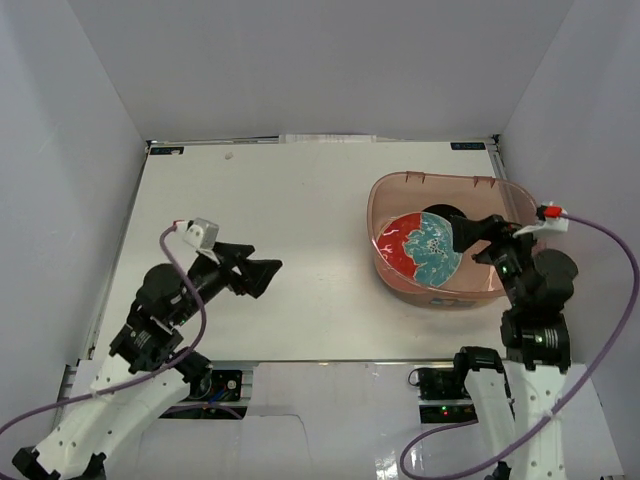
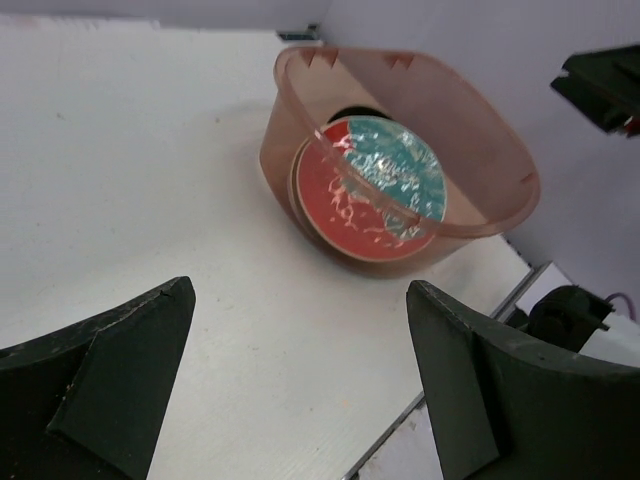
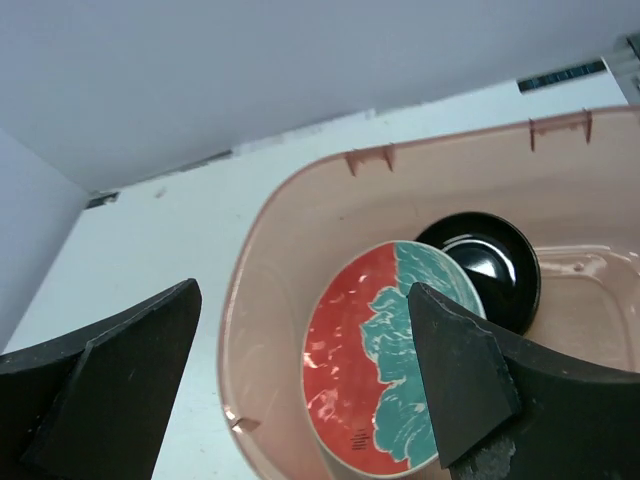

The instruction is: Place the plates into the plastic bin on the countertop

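On my left, the left gripper hangs at about 8 o'clock over the white countertop, its fingers spread wide with nothing between them. They do not touch the surface. A small dark sticker sits at the table's 11 o'clock corner and another sticker at 1 o'clock; both carry print too fine for me to read. Moving right, the plastic bin stands on the countertop at about 3 o'clock. Its near right rim is hidden behind the right arm in the overhead view. Inside it a red-and-teal plate lies tilted, red half to the left, and the right wrist camera cuts off its lower edge. A small dark mark near that edge is too blurred to make out. At the plate's 1 o'clock, a black plate is partly covered by it and shows only as a dark sliver from the left wrist. I cannot tell whether anything lies beneath these two. Farthest right, the right gripper hovers over the bin's 3 o'clock side, its fingers wide apart, gripping nothing and clear of both plates.
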Robot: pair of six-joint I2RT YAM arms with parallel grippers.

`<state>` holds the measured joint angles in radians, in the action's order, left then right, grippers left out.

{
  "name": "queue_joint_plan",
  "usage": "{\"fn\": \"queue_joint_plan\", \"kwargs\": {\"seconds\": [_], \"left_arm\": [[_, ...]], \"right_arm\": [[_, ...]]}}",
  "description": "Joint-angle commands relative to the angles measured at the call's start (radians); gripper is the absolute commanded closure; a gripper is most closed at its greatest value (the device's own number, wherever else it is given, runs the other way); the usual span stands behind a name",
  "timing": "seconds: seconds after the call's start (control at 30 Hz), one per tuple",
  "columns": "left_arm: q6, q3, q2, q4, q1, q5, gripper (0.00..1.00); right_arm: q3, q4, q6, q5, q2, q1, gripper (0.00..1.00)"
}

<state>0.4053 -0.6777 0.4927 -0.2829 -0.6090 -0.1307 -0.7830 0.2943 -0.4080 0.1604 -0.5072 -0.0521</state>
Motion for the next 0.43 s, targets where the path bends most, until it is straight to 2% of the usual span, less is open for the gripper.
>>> {"fn": "queue_joint_plan", "kwargs": {"seconds": [0.0, 0.03, 0.13, 0.4], "left_arm": [[0.024, 0.030, -0.178, 0.065, 0.002, 0.078, 0.02], [0.027, 0.033, -0.207, 0.067, 0.003, 0.089, 0.02], [0.029, 0.029, -0.279, 0.038, 0.002, 0.103, 0.02], [0.033, 0.041, -0.281, -0.016, 0.003, 0.111, 0.02]], "right_arm": [[-0.026, 0.078, -0.012, 0.085, 0.168, 0.000, 0.10], [-0.015, 0.069, -0.023, 0.096, 0.250, 0.000, 0.10], [0.025, 0.054, -0.046, 0.106, 0.363, 0.001, 0.10], [0.125, 0.016, -0.089, 0.168, 0.337, 0.003, 0.10]]}}
